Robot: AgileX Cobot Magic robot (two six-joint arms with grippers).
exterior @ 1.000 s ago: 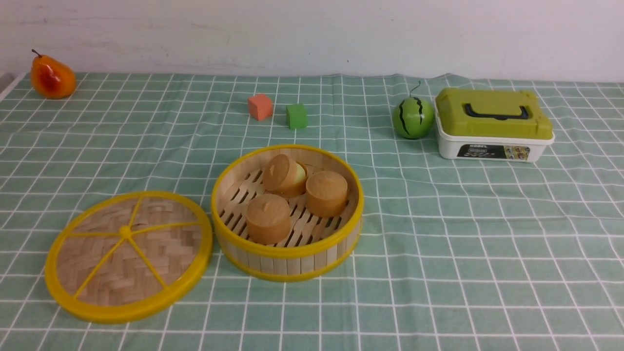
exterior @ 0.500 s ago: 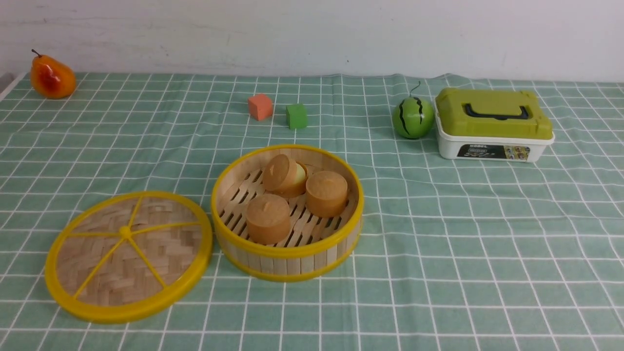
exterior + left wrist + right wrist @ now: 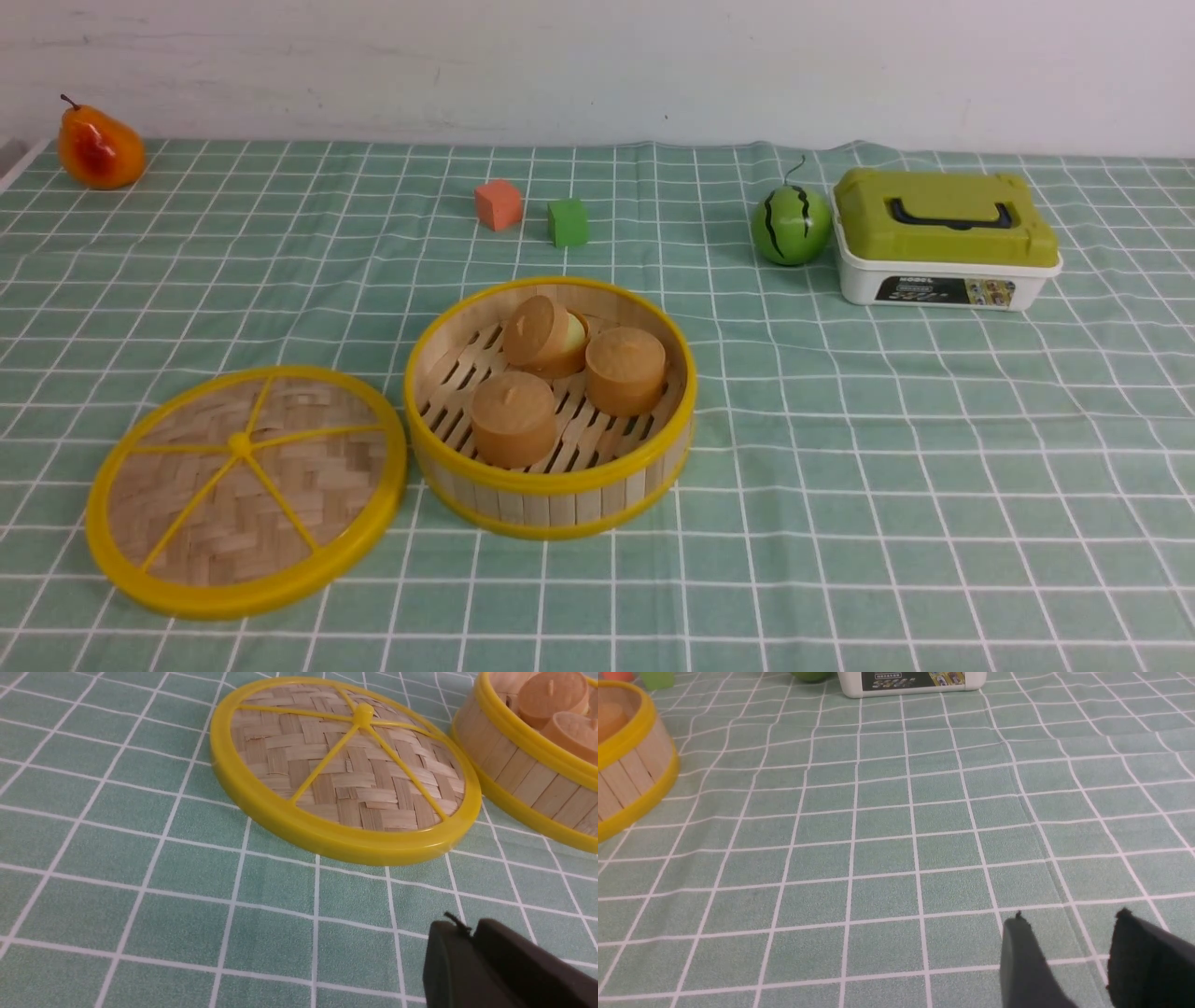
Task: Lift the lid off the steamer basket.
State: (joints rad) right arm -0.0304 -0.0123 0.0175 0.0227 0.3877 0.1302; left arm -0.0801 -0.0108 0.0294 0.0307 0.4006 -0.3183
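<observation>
The lid (image 3: 245, 490) lies flat on the checked cloth, just left of the steamer basket (image 3: 551, 481) and close to its wall. The basket stands uncovered with three round brown buns (image 3: 513, 415) inside. Neither arm shows in the front view. In the left wrist view the lid (image 3: 345, 770) and basket (image 3: 514, 770) lie ahead, and my left gripper (image 3: 467, 931) hangs over bare cloth short of the lid's rim, its fingers together with nothing between them. My right gripper (image 3: 1071, 915) is open and empty above the cloth, well to the right of the basket (image 3: 630, 779).
At the back stand a pear (image 3: 100, 147) far left, an orange cube (image 3: 498, 204) and a green cube (image 3: 568, 222) in the middle, and a toy watermelon (image 3: 791, 224) beside a white box with a green lid (image 3: 943, 238) on the right.
</observation>
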